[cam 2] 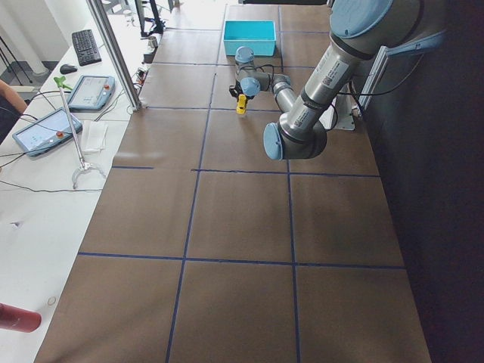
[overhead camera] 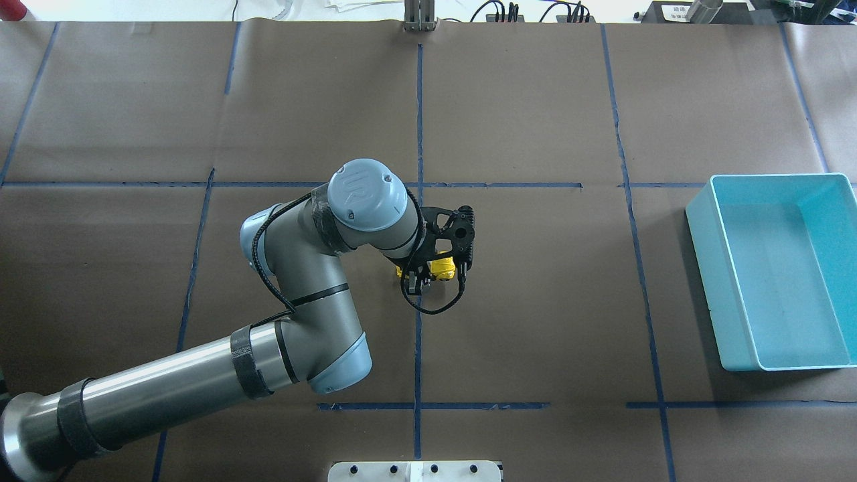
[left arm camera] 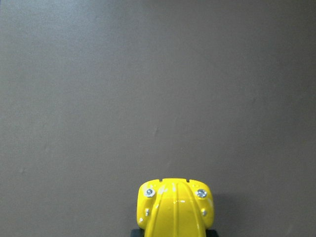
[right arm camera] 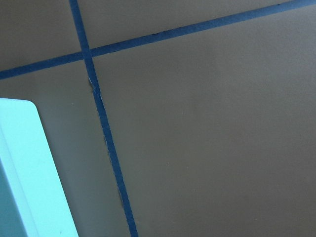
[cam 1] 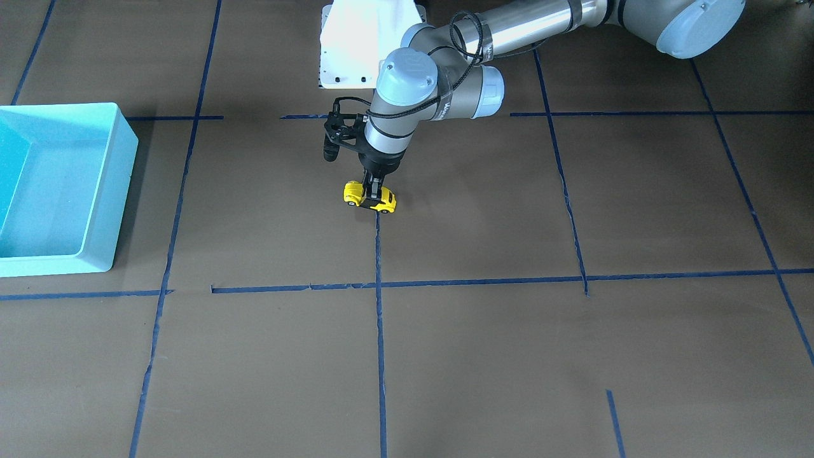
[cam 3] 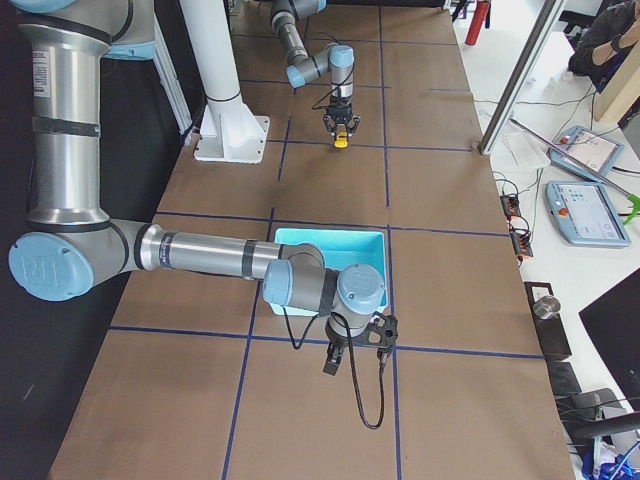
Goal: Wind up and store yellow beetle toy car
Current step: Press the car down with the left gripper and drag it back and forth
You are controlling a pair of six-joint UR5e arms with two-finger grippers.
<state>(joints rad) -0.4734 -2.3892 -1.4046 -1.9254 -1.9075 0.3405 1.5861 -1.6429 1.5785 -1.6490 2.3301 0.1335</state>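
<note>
The car (cam 1: 369, 196) is at the middle of the table (cam 1: 477, 350), seemingly held just above it, with the left gripper (cam 1: 373, 189) clenched across its body. The bin (cam 1: 124, 203) lies well apart, at the far right in the overhead view. If that narrow pinch slips on the rounded shell during winding, the car could twist free. The left wrist view shows only the car's nose. Only the right-side view shows the right gripper (cam 3: 333, 358), near the bin, and it is open.

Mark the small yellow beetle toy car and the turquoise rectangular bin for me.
yellow beetle toy car (cam 1: 353, 194): exterior front-facing view, exposed yellow end.
turquoise rectangular bin (cam 1: 114, 191): exterior front-facing view, outer side wall.
</note>
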